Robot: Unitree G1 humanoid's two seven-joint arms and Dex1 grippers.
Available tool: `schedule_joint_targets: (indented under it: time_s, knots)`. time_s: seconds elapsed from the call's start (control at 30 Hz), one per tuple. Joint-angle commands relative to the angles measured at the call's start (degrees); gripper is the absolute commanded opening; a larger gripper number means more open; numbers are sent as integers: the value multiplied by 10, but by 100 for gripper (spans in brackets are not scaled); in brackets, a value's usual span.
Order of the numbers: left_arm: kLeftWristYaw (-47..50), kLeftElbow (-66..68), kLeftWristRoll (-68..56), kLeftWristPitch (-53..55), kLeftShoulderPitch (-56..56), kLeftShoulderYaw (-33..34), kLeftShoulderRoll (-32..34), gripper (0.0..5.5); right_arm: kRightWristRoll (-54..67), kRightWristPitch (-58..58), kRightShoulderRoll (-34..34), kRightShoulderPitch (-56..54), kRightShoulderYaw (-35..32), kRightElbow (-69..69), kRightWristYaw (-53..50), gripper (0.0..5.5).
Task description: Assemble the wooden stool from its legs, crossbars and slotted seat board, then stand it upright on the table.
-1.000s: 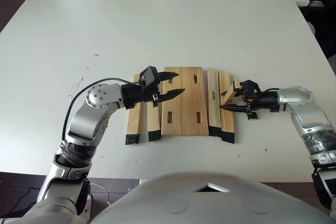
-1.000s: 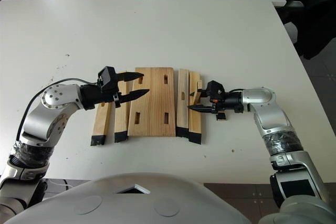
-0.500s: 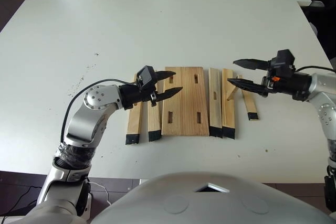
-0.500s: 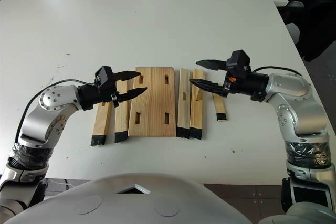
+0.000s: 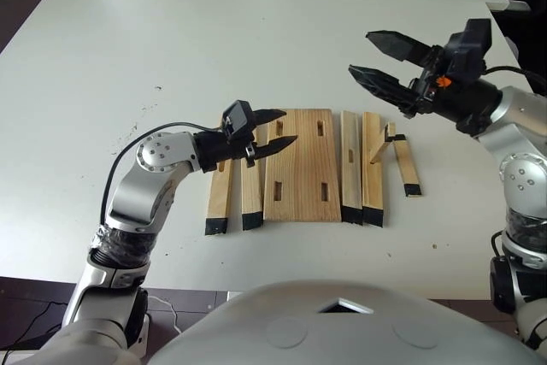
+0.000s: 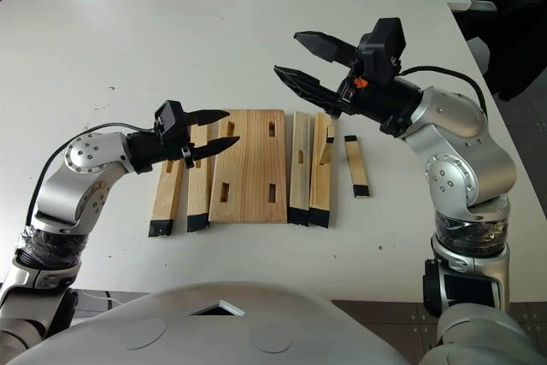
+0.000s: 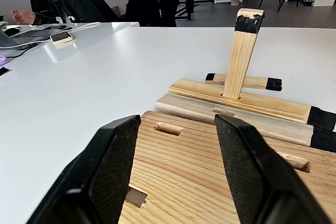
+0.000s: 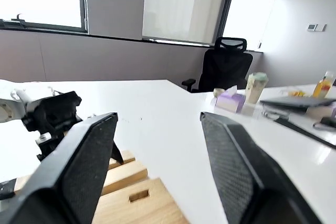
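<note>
Seat board (image 5: 297, 164) lay flat on the table (image 5: 128, 57), long axis pointing away from the robot, with the left gripper (image 5: 289, 126) spread wide at its left edge and nearer, and the right gripper (image 5: 360, 53) equally wide but raised well clear.

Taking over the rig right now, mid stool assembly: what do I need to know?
Left end effector: open, empty, low over the left edge of the seat board.
Right end effector: open, empty, raised above the right-hand parts.
Seat board lies flat mid-table, with two left legs beside it, then inner right leg and outer right leg.
Done: one crossbar stands in a slot of the outer right leg.
Left: loose crossbar lies on the table at far right; other parts unjoined, stool not yet standing.
</note>
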Motion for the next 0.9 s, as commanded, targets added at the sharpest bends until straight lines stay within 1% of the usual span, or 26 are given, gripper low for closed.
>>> schedule_joint_targets:
  time_s: [0.03,0.13,0.3,0.33,0.43,0.5,0.57,0.63,0.73,0.8,0.9]
  knots:
    - [-9,9,5,-3,-9,-7,1,264,-62,-46,17,59,50,84,25,290]
    - [-12,15,6,-4,-15,-9,1,264,-67,-62,33,64,52,93,23,290]
    - [-9,11,3,-4,-7,0,3,264,4,-35,33,30,-13,-2,-17,290]
    - [-6,9,4,-5,-3,2,3,264,28,-22,32,18,-29,-21,-29,290]
    - [8,5,6,-7,9,7,-2,264,181,50,32,-22,-78,-96,-105,290]
    - [18,5,9,-10,14,10,-6,264,262,86,17,-9,-81,-142,-124,290]
    - [28,6,8,-14,18,15,-10,264,284,114,-16,43,-70,-181,-97,290]
    - [35,4,7,-16,23,20,-12,264,234,122,-65,122,-46,-192,-35,290]
    - [43,3,10,-21,32,23,-15,264,130,85,-128,222,-1,-163,61,290]
    - [47,4,13,-25,34,23,-18,264,46,33,-143,251,40,-123,100,290]
    - [51,9,16,-30,33,19,-22,264,-45,-33,-136,265,93,-74,123,290]
